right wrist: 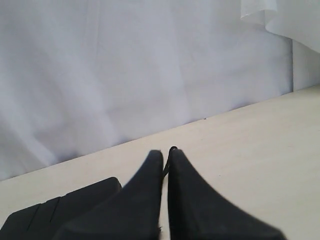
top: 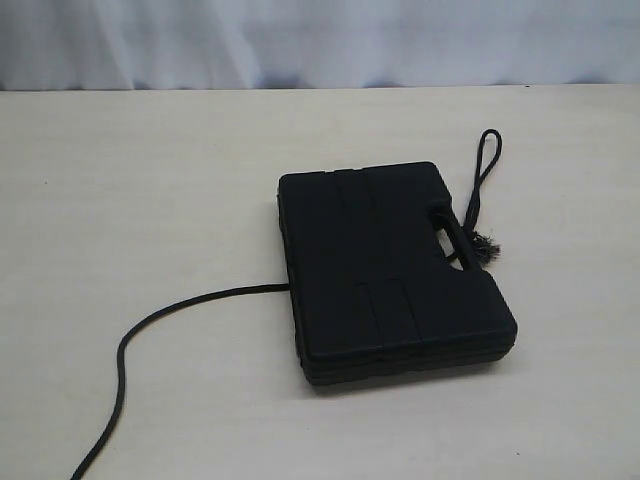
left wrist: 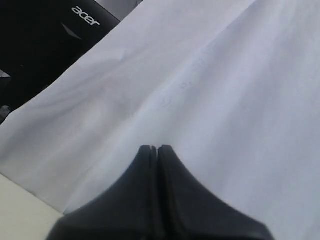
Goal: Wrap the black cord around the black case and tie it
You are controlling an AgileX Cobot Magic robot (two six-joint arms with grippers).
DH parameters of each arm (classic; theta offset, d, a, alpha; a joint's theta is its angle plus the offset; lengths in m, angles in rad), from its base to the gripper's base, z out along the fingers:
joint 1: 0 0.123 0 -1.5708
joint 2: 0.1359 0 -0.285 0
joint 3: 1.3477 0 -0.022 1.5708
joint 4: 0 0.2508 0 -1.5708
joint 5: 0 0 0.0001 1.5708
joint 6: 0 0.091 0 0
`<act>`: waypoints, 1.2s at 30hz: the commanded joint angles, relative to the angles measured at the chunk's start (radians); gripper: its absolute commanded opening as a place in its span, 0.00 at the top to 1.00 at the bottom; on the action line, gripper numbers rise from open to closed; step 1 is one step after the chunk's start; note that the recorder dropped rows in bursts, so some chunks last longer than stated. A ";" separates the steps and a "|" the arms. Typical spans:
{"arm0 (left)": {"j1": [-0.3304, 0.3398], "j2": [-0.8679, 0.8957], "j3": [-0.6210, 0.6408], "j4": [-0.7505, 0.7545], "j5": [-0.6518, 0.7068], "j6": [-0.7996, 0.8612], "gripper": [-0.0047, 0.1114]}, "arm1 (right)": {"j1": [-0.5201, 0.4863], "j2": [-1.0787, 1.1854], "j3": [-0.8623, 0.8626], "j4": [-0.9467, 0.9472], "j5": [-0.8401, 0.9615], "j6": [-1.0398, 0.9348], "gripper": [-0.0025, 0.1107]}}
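Observation:
The black case (top: 390,270) lies flat on the table, its slotted handle towards the right. From under the case's left side the black cord (top: 180,305) curves off to the lower left edge. At the handle the cord makes a thin loop (top: 487,160), and its frayed end (top: 487,252) rests beside the handle. Neither gripper shows in the exterior view. My left gripper (left wrist: 154,147) is shut on nothing and faces white cloth. My right gripper (right wrist: 165,151) is shut but for a thin slit, above the table near a corner of the case (right wrist: 55,212). A bit of cord (right wrist: 166,166) shows beyond its tips.
The pale table (top: 150,180) ends at a white cloth backdrop (top: 300,40). A black Acer monitor (left wrist: 45,40) stands behind the cloth in the left wrist view.

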 commanded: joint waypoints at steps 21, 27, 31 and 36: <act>0.003 0.000 0.002 0.035 0.025 -0.008 0.96 | -0.001 0.165 -0.294 0.015 -0.398 0.264 0.94; 0.003 0.000 0.002 0.035 0.025 -0.004 0.96 | -0.001 0.508 -0.465 -0.009 -0.343 0.264 0.94; 0.003 0.000 0.002 0.038 0.025 -0.002 0.96 | -0.001 0.761 -0.579 -0.113 -0.229 0.264 0.94; 0.003 0.000 0.002 0.038 0.025 0.004 0.96 | -0.001 1.060 -0.772 -0.199 0.033 0.247 0.94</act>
